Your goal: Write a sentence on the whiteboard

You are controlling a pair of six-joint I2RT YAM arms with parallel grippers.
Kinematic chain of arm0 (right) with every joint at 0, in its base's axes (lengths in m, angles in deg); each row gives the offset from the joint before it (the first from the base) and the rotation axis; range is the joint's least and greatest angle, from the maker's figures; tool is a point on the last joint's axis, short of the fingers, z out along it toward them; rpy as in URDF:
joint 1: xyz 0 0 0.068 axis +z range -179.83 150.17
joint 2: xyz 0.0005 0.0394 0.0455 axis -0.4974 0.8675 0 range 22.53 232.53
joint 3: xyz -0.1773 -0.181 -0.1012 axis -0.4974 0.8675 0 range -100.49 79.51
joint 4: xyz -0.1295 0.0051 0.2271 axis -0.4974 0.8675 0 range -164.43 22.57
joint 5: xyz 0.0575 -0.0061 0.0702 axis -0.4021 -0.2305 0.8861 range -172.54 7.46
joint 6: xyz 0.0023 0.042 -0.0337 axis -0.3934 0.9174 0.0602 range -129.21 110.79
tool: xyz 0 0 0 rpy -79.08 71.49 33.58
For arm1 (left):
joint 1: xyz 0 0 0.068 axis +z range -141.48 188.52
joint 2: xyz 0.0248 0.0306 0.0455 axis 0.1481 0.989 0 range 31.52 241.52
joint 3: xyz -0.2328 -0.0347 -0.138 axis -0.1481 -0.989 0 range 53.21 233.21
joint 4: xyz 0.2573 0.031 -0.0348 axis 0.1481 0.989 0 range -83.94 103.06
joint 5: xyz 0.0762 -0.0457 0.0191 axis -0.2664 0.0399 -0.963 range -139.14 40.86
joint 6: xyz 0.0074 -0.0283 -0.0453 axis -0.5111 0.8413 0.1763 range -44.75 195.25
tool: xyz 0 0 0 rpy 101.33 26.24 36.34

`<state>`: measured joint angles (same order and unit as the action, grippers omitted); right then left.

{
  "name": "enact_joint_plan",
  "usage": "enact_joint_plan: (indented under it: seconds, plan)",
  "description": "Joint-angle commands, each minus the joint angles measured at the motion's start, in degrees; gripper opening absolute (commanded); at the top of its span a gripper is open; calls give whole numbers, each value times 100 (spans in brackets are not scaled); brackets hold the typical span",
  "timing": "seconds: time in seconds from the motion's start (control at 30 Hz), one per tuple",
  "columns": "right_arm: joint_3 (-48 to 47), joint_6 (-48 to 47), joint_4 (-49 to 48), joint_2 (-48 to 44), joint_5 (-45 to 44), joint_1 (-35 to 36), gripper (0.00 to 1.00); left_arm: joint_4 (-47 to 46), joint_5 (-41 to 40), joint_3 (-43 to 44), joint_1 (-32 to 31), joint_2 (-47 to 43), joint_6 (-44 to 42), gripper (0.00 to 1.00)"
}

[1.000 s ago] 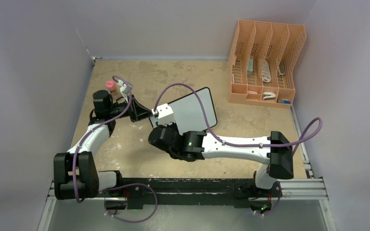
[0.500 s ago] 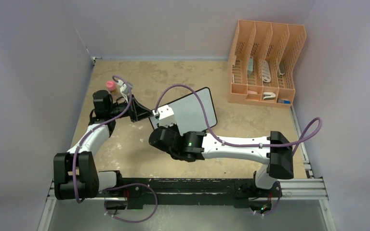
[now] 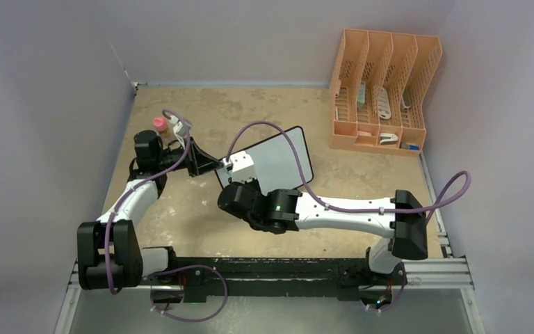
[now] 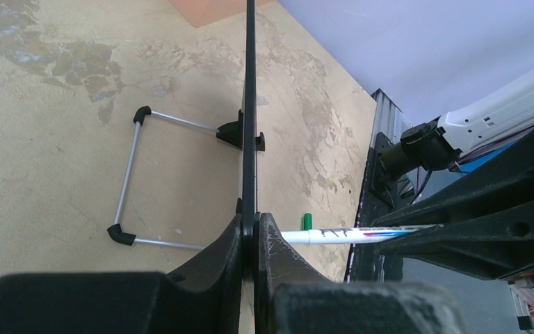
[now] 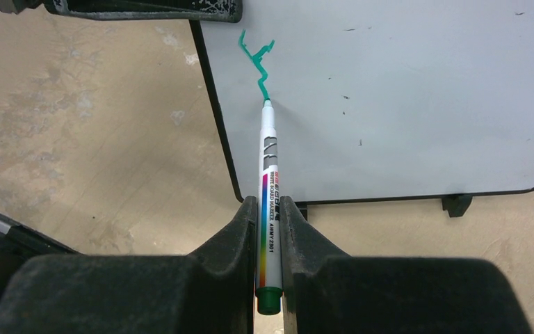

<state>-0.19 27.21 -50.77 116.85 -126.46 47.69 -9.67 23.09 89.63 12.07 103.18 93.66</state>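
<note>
Smooth white whiteboard, glossy plastic marker, matt black fingers; mottled, worn tabletop

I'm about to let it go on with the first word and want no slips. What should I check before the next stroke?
1. Board held: left gripper shut on the whiteboard edge, ok.
2. Pen held: right gripper shut on the marker, ok.
3. Tip on the board surface: ok.
4. Ink flowing: green stroke visible, ok.
5. Blank room right of the stroke: ok.
6. Tip pressure: cannot tell.
</note>
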Motion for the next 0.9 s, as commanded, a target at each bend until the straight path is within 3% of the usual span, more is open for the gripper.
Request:
enact_joint_plan:
  seconds: [0.0,0.4,0.87]
  plan:
    - [138,-92,-191,-570,-177,-7,0,-111,187,66,-56,-150,-125,0]
    - [551,-429,-1009,-813,-115,-171,0,-97,169,67,-57,-178,-136,0]
    - [440,-489,-975,-635,-13,-270,0,-97,170,75,-56,-144,-143,0]
